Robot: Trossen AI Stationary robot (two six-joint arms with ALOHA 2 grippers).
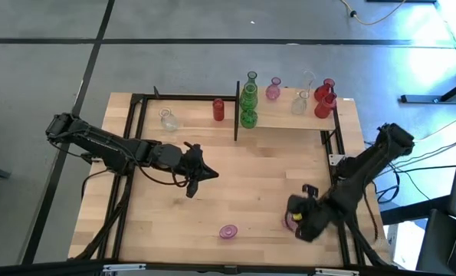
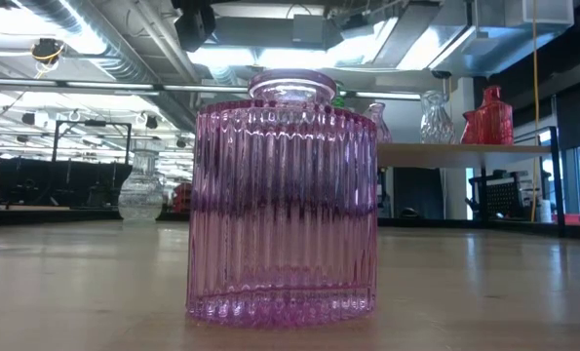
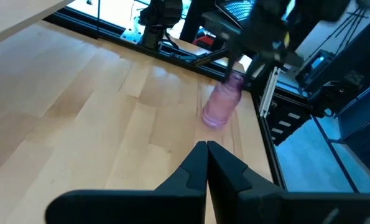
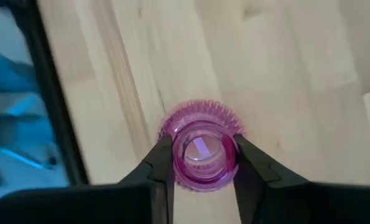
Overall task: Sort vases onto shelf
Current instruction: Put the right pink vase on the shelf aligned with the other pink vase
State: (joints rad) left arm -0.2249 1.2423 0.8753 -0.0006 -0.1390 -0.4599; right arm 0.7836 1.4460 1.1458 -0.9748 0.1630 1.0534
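Left gripper [image 1: 205, 175] idles mid-table, fingers pressed together. Right gripper [image 4: 203, 163] at the table's right front edge pinches the neck of a pink vase [image 4: 201, 147] (shelf [image 1: 289, 119] lies well apart); a narrow hold risks tilt or slip on lifting.

Right pincer on a pink vase, seen from straight above

I see my right pincer [image 4: 203, 163] closed on the neck of a pink ribbed vase [image 4: 202, 149], one dark finger [image 4: 161, 163] at its nine o'clock and the other at three. I look down its open mouth. It hangs above the light-wood bench [image 4: 278, 68], near the black edge strip [image 4: 45, 87] at nine o'clock.
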